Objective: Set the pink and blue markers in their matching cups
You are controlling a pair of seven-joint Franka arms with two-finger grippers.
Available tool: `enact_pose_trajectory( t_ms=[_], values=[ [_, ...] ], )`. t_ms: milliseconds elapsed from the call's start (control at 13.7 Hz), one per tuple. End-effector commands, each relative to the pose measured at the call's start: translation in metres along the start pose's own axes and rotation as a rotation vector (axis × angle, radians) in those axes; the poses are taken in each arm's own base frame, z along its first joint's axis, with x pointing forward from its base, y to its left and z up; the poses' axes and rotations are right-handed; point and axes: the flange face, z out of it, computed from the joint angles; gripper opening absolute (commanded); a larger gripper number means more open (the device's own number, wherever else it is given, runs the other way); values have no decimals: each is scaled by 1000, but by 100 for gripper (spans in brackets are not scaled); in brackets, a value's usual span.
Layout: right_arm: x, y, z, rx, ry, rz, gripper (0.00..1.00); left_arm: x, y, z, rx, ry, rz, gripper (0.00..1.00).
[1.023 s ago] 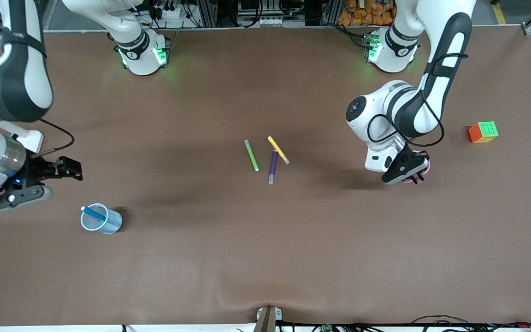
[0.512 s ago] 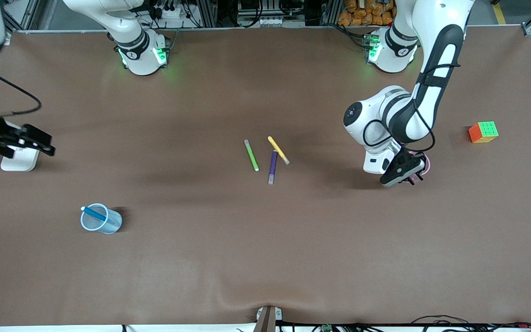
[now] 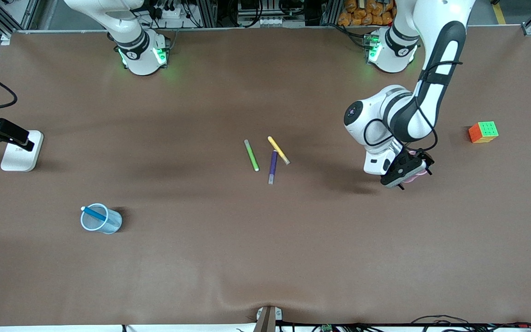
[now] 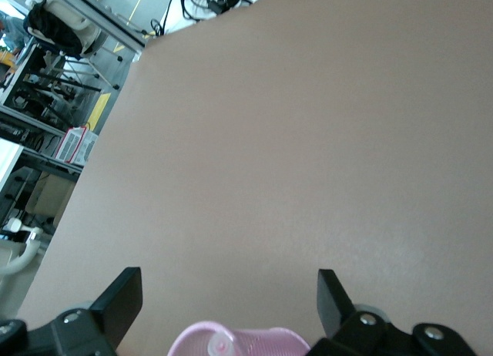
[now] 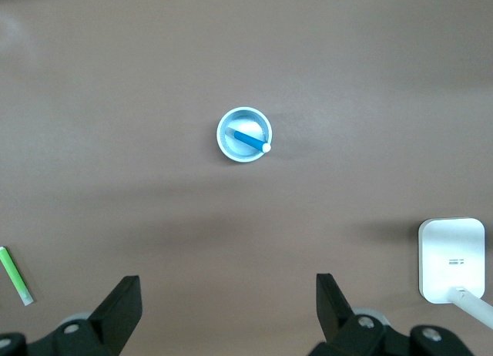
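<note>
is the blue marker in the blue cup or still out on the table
In. The blue marker stands slanted inside the blue cup, its pale tip resting at the rim; the right wrist view shows it crossing the cup's opening.

i see one marker (image 3: 93, 213) in the cup (image 3: 101, 219) toward the right arm's end, three markers (image 3: 272, 166) mid-table, the cube (image 3: 483, 132) toward the left arm's end.

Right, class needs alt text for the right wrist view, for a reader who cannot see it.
Looking straight down past the open right gripper, a pale blue cup stands on the brown table with the blue marker leaning inside it. A white block and one end of a green marker show at the edges.
</note>
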Motion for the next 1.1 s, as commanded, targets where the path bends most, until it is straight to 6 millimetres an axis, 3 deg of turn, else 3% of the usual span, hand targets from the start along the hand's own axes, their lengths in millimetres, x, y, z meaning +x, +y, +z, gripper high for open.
enact_pose_trajectory(
  t_ms=[0, 219, 512, 1023],
  values=[
    [-12, -1, -13, 5, 18, 17, 100, 38, -21, -2, -2, 18, 19, 100],
    [-13, -1, -14, 3, 18, 16, 100, 77, -34, -14, -74, -72, 41, 100],
    [-15, 5, -16, 5, 13, 23, 100, 121, -62, -14, -173, -165, 79, 100],
    [-17, 11, -12, 6, -2, 27, 100, 155, -111, -21, -428, -335, 77, 100]
  ],
)
